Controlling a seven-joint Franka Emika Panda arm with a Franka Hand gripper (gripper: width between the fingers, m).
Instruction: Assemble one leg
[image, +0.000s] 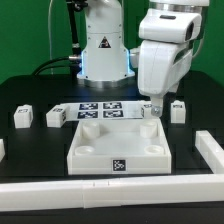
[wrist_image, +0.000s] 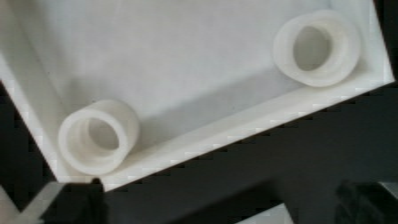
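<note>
**One-leg assembly: gripper poised at a corner of the tabletop, legs loose on the table**

The leg (image: 178, 110), a small white block with a black-and-white tag on its face, lies on the black table (image: 30, 150). It is on the exterior view's right, just beside the far corner of the tabletop (image: 115, 135), and nothing grips it. Two more legs (image: 22, 117) (image: 55, 117) of the same kind lie side by side at the exterior view's left, well apart from the first.

The gripper (image: 154, 108) hangs from the white arm just beside the leg, over that same far corner of the tabletop. In the wrist view a dark finger (wrist_image: 63, 200) shows at one edge of the frame and a blurred grey shape at the opposite edge. Only the tabletop's rim, the dark table and a corner of a white block lie between them, so the fingers stand apart and hold nothing.

The tabletop is a large flat white square lying at the centre of the table, with a tag on its near edge. The wrist view shows two of its round corner sockets (wrist_image: 315, 47) (wrist_image: 98, 133) along one raised rim.

Behind the tabletop lies the marker board (image: 100, 108), and behind that stands the arm's base (image: 103, 50). A white rail (image: 212, 150) bounds the table on the exterior view's right and along the front.
</note>
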